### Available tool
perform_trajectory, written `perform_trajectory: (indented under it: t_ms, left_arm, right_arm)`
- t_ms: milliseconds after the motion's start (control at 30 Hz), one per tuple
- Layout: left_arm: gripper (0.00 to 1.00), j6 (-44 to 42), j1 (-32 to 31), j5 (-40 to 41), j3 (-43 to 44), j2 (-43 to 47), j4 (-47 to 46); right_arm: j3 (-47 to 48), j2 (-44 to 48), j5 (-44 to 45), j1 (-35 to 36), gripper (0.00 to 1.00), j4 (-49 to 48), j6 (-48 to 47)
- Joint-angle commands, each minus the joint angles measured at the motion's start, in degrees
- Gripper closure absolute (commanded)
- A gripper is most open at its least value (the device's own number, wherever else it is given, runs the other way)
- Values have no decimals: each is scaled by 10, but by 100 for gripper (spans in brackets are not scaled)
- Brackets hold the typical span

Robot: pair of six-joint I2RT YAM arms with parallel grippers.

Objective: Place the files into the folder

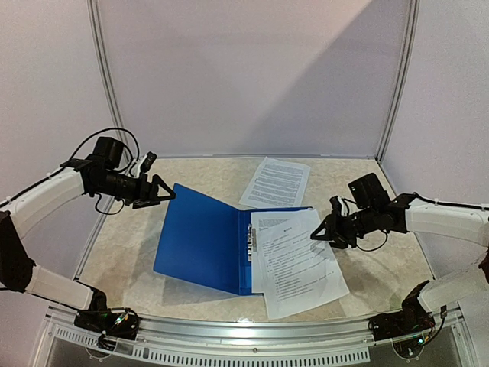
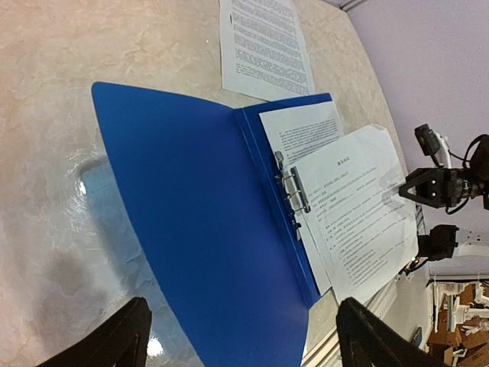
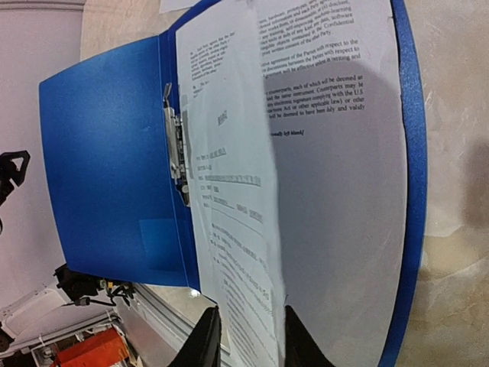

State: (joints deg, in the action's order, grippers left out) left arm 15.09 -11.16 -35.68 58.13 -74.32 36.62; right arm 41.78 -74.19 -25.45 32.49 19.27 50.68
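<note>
Looking down from overhead, I see the folder lying open on the table, its left cover lifted a little off the surface and the clip running along the spine. Two sheets lie on its right half: the second sheet underneath, and the top sheet skewed over it, reaching past the folder's near edge. The third sheet lies flat just behind the folder. My right gripper is at the top sheet's right edge. Its fingers stand close on either side of the bowed-up paper, but I cannot tell whether they pinch it. My left gripper hovers over the left cover's far corner, fingers spread wide, grasping nothing.
</note>
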Motion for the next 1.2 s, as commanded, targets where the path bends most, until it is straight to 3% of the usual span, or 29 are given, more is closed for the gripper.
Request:
perform_trajectory:
  t_ms: [0, 100, 667, 900, 1167]
  left_arm:
    - [14, 0, 6, -10, 8, 14, -11]
    - [15, -1, 6, -10, 8, 16, -10]
    - [14, -2, 7, -9, 4, 13, -11]
    - [14, -3, 6, -7, 3, 15, -10]
    - [14, -3, 7, -7, 3, 15, -11]
  right_arm:
    - [-17, -6, 3, -3, 81, -2, -1]
    - [-16, -14, -2, -3, 99, -3, -4]
    - [-35, -36, 71, -13, 100, -160, 52]
    - [-2, -111, 14, -13, 100, -157, 13]
    - [30, -143, 16, -13, 100, -140, -25]
